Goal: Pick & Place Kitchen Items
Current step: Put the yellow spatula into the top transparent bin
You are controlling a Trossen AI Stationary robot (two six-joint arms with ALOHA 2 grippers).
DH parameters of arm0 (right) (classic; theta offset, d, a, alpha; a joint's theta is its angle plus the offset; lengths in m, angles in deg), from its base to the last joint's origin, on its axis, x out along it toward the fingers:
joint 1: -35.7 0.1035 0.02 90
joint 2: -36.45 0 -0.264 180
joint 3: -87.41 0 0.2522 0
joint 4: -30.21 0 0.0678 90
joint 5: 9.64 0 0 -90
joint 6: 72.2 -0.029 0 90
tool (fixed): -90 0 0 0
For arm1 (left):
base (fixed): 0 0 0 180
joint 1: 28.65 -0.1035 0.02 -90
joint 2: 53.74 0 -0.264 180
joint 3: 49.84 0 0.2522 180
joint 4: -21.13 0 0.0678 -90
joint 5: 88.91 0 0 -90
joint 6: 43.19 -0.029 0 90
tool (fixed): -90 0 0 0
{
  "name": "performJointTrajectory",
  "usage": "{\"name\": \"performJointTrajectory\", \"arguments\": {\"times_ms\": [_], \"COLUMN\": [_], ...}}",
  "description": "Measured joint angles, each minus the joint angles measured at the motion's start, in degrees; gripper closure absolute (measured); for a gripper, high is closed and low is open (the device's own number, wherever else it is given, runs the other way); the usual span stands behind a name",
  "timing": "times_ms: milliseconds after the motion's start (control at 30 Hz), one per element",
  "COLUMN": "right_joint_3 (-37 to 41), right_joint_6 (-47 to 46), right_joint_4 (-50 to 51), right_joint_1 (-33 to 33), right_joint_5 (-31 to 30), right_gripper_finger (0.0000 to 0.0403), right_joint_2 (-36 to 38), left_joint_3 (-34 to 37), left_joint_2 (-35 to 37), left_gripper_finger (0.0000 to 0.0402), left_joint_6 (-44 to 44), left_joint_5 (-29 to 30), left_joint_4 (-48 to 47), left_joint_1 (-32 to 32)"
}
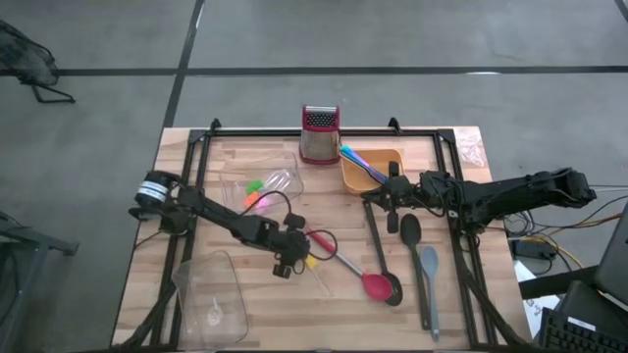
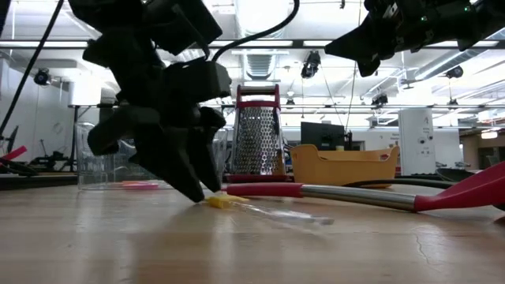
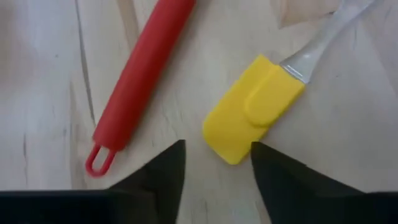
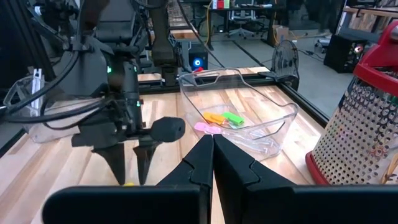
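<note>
At the near left of the surface (image 1: 137,294) lies a clear tub (image 1: 211,294), and farther back a second clear tub (image 1: 263,186) holds small orange, green and pink pieces (image 1: 257,192). My left gripper (image 1: 291,263) points down at the surface near the middle, its fingers (image 3: 163,174) spread apart and holding nothing; the yellow spatula (image 3: 252,107) with its clear handle lies flat just ahead of the fingertips, in line with the gap between them. Just beside it lies the red handle (image 3: 140,68) of a long spoon (image 1: 358,275), which runs rightward to its red bowl. Behind stands the steel grater (image 1: 319,132), and next to it the orange tray (image 1: 371,169) with a few thin sticks in it. My right gripper (image 1: 391,194) hangs above the surface in front of that tray, fingers pressed together and empty. Nearer the front right lie a black spoon (image 1: 410,233) and a grey spatula (image 1: 430,284).
</note>
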Motion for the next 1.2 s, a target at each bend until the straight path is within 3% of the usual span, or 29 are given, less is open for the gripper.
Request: {"name": "performJointTrajectory", "arguments": {"times_ms": [167, 467, 600, 800, 1200], "right_joint_3": [0.0, 0.0, 0.0, 0.0, 0.0], "right_joint_6": [0.0, 0.0, 0.0, 0.0, 0.0], "right_joint_4": [0.0, 0.0, 0.0, 0.0, 0.0], "right_joint_1": [0.0, 0.0, 0.0, 0.0, 0.0], "right_joint_5": [0.0, 0.0, 0.0, 0.0, 0.0], "right_gripper_finger": [0.0394, 0.0394, 0.0394, 0.0394, 0.0394], "right_joint_2": [0.0, 0.0, 0.0, 0.0, 0.0], "left_joint_3": [0.0, -0.3, -0.3, -0.2, 0.0], "left_joint_2": [-1.5, -3.0, -2.8, -2.7, -0.6], "left_gripper_finger": [0.0173, 0.0181, 0.0190, 0.0209, 0.0219], "left_joint_6": [-3.7, -7.0, -4.7, 2.4, 10.3], "left_joint_5": [0.0, -6.3, -7.2, -16.7, -20.4], "left_joint_4": [3.9, 5.2, 5.5, 4.7, 0.7], "left_joint_1": [0.0, -0.7, -0.4, 0.1, 3.0]}}
